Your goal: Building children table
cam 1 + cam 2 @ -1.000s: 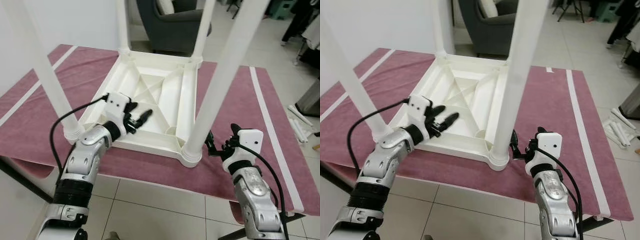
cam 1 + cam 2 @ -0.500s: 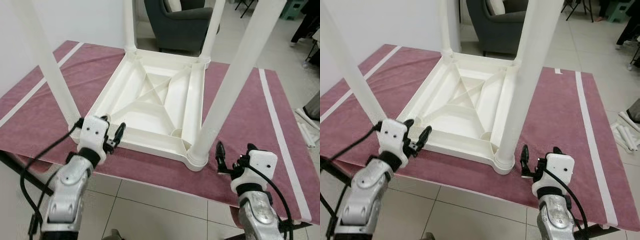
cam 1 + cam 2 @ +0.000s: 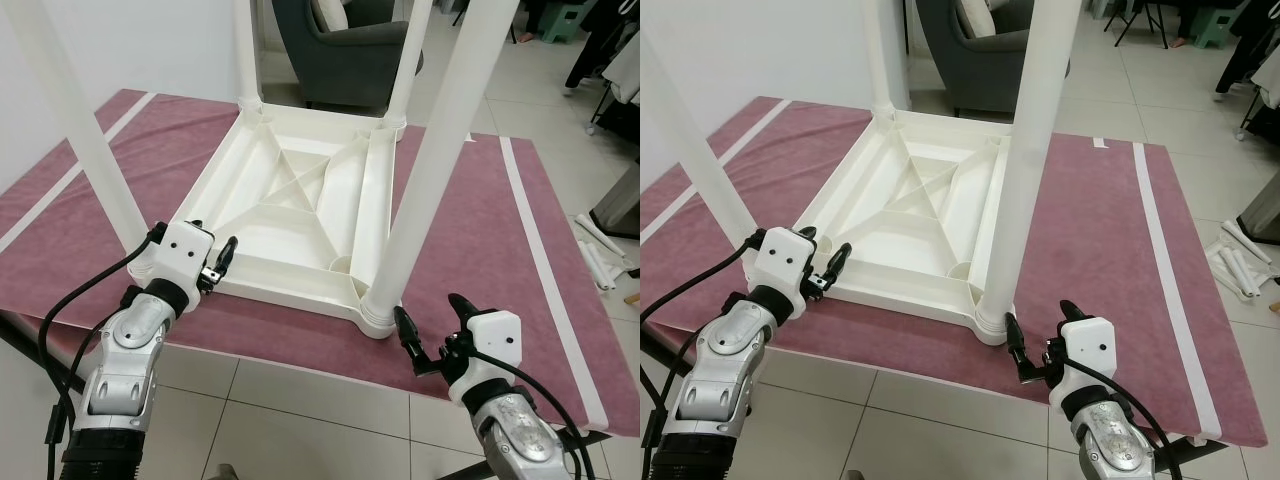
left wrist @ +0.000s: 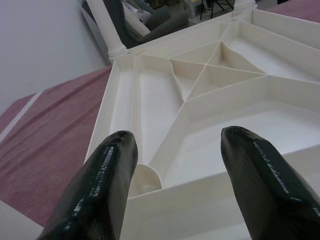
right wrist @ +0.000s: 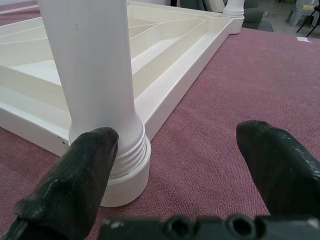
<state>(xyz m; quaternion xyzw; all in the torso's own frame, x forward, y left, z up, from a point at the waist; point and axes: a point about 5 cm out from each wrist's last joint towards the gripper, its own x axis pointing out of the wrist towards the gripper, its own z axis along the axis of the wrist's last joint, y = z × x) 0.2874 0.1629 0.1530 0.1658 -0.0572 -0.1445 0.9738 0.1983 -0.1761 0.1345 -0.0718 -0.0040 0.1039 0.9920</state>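
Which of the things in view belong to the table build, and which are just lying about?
Job: upturned white plastic table top; four white legs standing in its corners, e.g. near right leg; left gripper; right gripper.

Lying about: dark grey armchair; loose white tubes on floor.

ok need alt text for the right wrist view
The right gripper's two black fingers, spread open, frame the base of a white table leg screwed into the corner of the upturned white tabletop, which lies on a maroon cloth; one finger sits just in front of the leg's base.

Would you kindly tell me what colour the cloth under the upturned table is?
Dusky pink cloth with white stripes; clearest in the left eye view.
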